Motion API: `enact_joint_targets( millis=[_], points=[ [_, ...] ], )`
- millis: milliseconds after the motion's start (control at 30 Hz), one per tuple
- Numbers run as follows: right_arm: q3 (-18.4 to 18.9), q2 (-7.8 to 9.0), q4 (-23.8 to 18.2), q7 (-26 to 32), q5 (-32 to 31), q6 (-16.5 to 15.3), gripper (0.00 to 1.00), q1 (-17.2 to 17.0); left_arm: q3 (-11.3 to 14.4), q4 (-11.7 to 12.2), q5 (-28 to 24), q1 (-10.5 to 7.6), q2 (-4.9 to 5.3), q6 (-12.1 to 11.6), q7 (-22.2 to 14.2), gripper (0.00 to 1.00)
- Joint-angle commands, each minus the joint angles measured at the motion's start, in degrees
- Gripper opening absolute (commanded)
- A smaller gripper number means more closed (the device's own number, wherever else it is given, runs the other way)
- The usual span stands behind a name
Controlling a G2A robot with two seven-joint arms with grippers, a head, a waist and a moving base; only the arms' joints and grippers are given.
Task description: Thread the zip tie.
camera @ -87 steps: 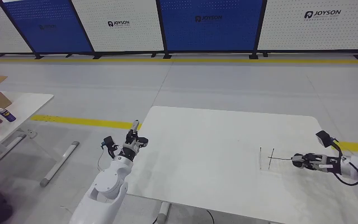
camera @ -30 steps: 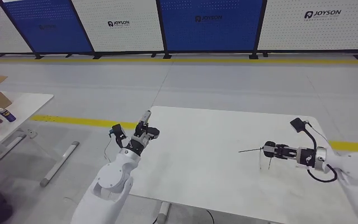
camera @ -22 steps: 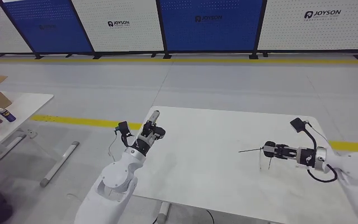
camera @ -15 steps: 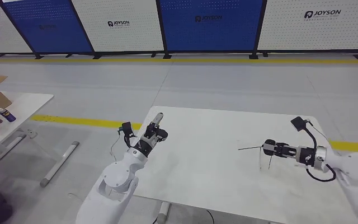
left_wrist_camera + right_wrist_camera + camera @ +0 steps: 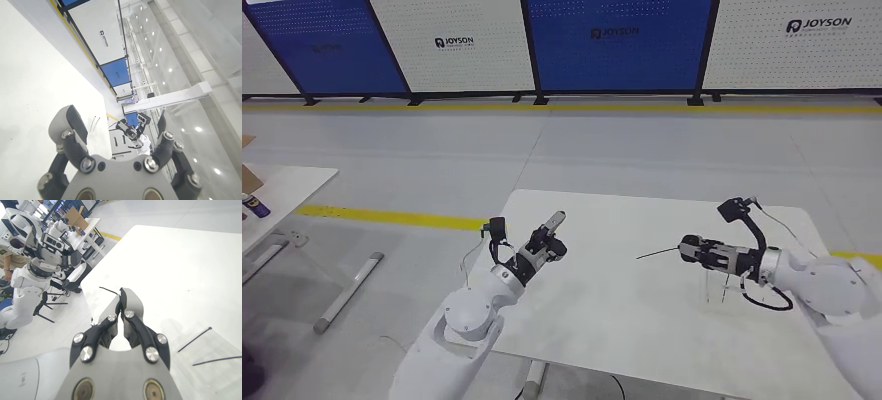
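1. The right end effector (image 5: 120, 294) has grey metal fingers on black links. They are closed on a thin black plastic zip tie (image 5: 108, 290). The gripped end of the tie is hidden between the fingers. The free end projects past the fingertips as a slightly curved strip, over the smooth white tabletop (image 5: 602, 300) and pointing toward the other arm.
2. The left end effector (image 5: 117, 121) is spread wide and holds nothing. Its black ribbed pads (image 5: 77, 123) face each other, raised over the opposite side of the tabletop.
3. Two further black zip ties (image 5: 194, 339) lie flat and apart, just beside the right end effector. They rest on a clear flat sheet (image 5: 208, 370) whose edges are hard to make out.
4. Beyond the tabletop, a yellow floor line (image 5: 372, 213) crosses the grey floor.
5. Blue and white perforated panels (image 5: 617, 40) with small printed logos stand at the far side.
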Motion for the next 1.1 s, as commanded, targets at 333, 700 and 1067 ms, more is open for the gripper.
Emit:
enact_joint_targets(
  millis=[333, 700, 1067],
  points=[
    [-4.04, -0.54, -6.61, -14.83, -18.20, -0.32, 0.00, -2.18, 5.36, 3.04, -2.36, -4.11, -0.39, 4.45, -6.01, 1.00],
    [-6.69, -1.37, -5.18, -17.49, -15.71, -0.32, 0.00, -1.07, 6.86, 5.63, -5.85, -7.00, -0.71, 10.13, -6.70, 1.00],
    [-10.91, -2.74, -8.55, -29.27, -39.46, 2.33, 0.00, -2.63, 8.95, 9.15, -11.22, -11.20, -1.22, 12.38, -8.15, 1.00]
  ],
)
